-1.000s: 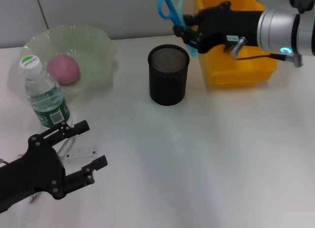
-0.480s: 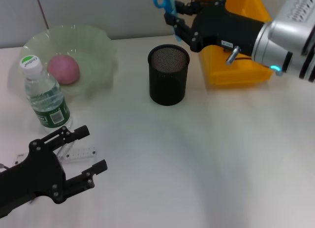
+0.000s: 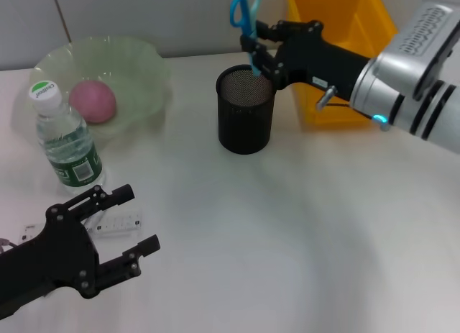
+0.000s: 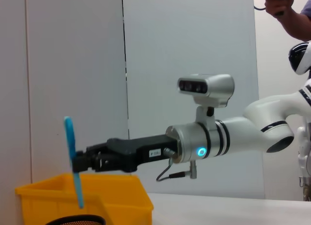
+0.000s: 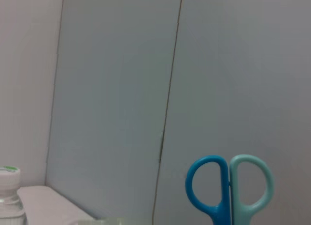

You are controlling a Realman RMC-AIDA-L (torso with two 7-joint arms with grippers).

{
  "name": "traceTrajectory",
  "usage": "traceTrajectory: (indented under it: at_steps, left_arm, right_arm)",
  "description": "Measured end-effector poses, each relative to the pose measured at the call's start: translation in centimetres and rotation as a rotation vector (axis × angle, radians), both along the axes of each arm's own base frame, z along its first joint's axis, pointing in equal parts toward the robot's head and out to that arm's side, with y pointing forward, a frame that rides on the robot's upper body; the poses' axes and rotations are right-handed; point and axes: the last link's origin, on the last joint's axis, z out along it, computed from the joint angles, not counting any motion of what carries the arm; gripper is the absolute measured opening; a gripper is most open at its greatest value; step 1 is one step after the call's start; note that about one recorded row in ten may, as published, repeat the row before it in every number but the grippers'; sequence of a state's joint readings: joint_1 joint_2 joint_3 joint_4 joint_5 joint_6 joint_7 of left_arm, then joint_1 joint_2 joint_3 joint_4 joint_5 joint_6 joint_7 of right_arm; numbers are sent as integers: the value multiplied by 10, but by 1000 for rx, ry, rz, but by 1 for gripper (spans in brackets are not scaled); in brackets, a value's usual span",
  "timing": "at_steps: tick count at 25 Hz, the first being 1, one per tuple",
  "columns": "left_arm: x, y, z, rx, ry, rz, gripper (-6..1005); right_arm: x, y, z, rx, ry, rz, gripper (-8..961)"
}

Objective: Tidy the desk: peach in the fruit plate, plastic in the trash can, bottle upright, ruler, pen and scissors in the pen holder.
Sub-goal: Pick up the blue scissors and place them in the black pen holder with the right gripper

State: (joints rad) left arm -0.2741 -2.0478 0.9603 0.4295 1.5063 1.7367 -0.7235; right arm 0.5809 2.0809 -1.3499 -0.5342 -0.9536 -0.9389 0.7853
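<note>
The right gripper (image 3: 260,51) is clamped on the scissors (image 3: 246,20), holding them upright with the blue handles up and the tip just over the rim of the black mesh holder (image 3: 246,110). In the left wrist view the scissors (image 4: 73,162) hang point down above the holder (image 4: 75,219), with the right gripper (image 4: 82,163) gripping them at mid length. The right wrist view shows only the two handle loops of the scissors (image 5: 228,188), one blue, one pale teal, against the wall.

Behind the right arm stands the yellow bin (image 3: 338,31). The peach (image 3: 92,101) lies in the pale green plate (image 3: 136,67). The bottle (image 3: 66,139) stands upright just in front of the plate, white cap on, with green print on the cap and a green label; neither can be read. The ruler (image 3: 118,223) lies flat on the desk near the bottle, its marks too small to read.

The left gripper (image 3: 122,225) hovers low at the near left of the desk, fingers apart, partly over the ruler, holding nothing
</note>
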Motion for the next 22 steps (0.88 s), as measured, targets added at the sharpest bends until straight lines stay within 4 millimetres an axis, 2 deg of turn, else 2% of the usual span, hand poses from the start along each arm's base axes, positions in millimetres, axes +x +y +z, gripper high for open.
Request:
traceTrajectory:
  at_steps: [10, 17, 22]
  left_arm:
    - [0, 0, 0, -2, -1, -2, 760]
    - [1, 0, 0, -4, -2, -4, 760]
    - [1, -1, 0, -4, -2, -5, 761]
  right_arm:
    - [10, -3, -10, -31, -8, -42, 236]
    - [20, -6, -4, -7, 21, -79, 239]
    - [19, -6, -4, -7, 21, -77, 466]
